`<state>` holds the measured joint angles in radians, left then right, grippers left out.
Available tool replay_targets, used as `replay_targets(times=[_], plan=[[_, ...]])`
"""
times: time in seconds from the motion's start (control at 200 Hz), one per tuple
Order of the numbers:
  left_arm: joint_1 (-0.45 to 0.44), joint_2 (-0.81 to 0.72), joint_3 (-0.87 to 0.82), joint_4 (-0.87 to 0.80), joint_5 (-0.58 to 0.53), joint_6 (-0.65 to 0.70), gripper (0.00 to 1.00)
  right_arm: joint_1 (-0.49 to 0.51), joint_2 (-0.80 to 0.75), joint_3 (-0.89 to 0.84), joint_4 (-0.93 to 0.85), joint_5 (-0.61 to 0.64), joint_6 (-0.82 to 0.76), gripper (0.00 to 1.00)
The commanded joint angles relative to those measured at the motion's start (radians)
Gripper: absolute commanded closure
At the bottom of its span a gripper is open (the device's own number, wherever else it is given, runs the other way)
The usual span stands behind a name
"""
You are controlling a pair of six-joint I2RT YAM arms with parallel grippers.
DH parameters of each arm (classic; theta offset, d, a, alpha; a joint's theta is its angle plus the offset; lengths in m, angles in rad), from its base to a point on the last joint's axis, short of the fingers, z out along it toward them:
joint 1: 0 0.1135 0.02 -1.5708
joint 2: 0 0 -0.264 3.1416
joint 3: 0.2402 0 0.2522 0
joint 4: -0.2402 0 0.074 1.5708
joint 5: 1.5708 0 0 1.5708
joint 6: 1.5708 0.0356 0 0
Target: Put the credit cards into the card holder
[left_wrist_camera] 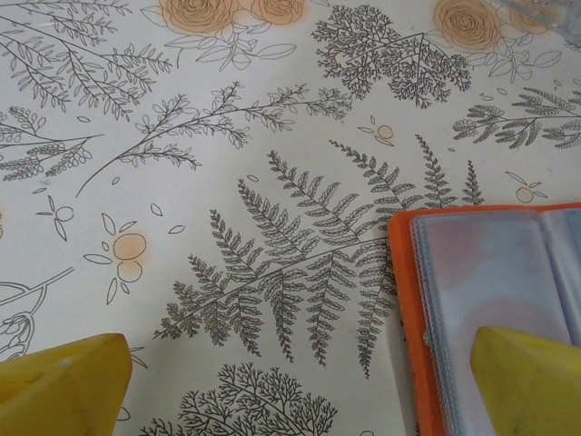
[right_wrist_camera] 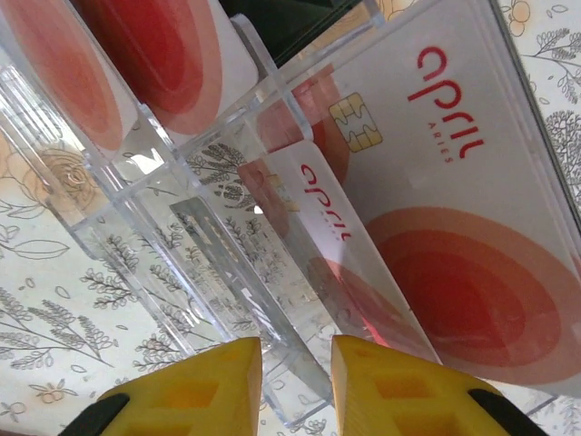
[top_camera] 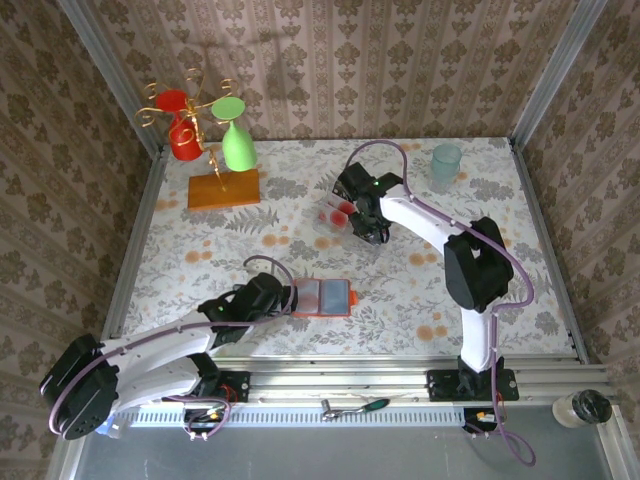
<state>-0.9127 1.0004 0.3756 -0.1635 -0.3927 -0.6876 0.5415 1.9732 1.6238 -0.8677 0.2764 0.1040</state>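
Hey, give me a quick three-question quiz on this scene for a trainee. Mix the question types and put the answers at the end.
1. True or false: the card holder lies open on the table.
2. Where are the credit cards? A) upright in a clear slotted stand B) inside the card holder C) flat on the table
3. Fill in: the ___ gripper is at the card holder's edge.

Key: 1 true. 2 A. 3 left, the left gripper.
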Motion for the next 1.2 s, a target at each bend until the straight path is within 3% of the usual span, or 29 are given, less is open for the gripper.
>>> replay_targets(times=[0.0,0.325,0.665,0.955,1.195], plan=[[0.003,0.012,0.026,0.021,0.006,0.008,0.03,0.005,0.028,0.049,-0.037,0.047,-0.032,0.72],[0.002,0.015,0.023,0.028,0.001,0.01,0.03,0.004,0.072,0.056,-0.044,0.004,-0.038,0.77],[0.003,0.015,0.023,0.028,0.0,0.013,0.03,0.005,0.049,0.045,-0.028,-0.024,-0.098,1.0],[0.004,-0.003,0.035,0.001,-0.001,0.021,0.02,0.012,-0.035,0.039,-0.028,-0.181,-0.244,1.0],[0.006,0.007,0.042,-0.008,-0.002,0.03,0.02,0.029,-0.175,0.022,-0.028,-0.272,-0.169,1.0]])
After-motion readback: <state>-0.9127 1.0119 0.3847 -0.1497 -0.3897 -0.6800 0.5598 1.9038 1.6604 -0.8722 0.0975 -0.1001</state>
